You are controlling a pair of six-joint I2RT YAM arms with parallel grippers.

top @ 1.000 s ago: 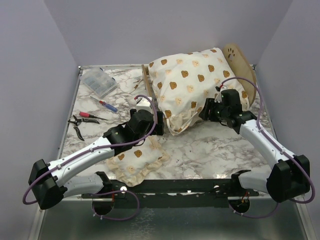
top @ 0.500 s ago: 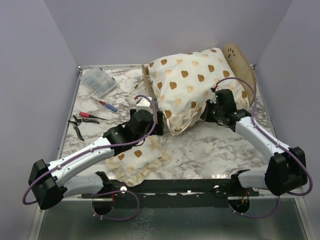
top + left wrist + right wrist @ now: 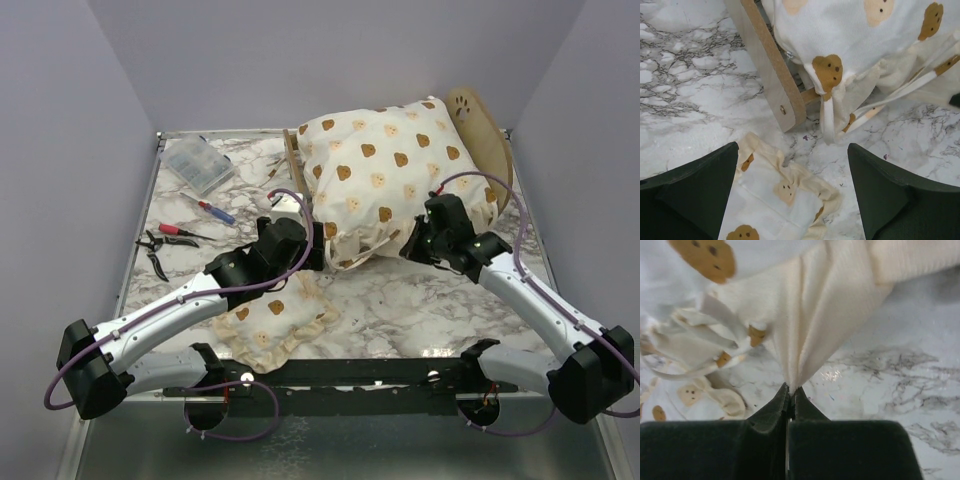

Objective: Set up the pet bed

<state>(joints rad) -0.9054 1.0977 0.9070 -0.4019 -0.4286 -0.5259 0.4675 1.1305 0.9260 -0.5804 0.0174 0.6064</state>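
Top external: pet bed (image 3: 484,118) sits upper right of centre on the marble worktop (image 3: 430,300), mostly buried under the bear-print cushion (image 3: 375,170); only headboard and footboard edge show. Right wrist: right gripper (image 3: 791,390) pressed together, pinching the cushion's cream ruffle. Left wrist: left gripper (image 3: 792,155) spread wide above the small pillow (image 3: 775,195), near the footboard.

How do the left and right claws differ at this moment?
The left claw is open and holds nothing; the right claw is shut, pinching the cushion's ruffle. The left claw hangs over the small pillow; the right claw sits at the cushion's near edge. Both are dark.
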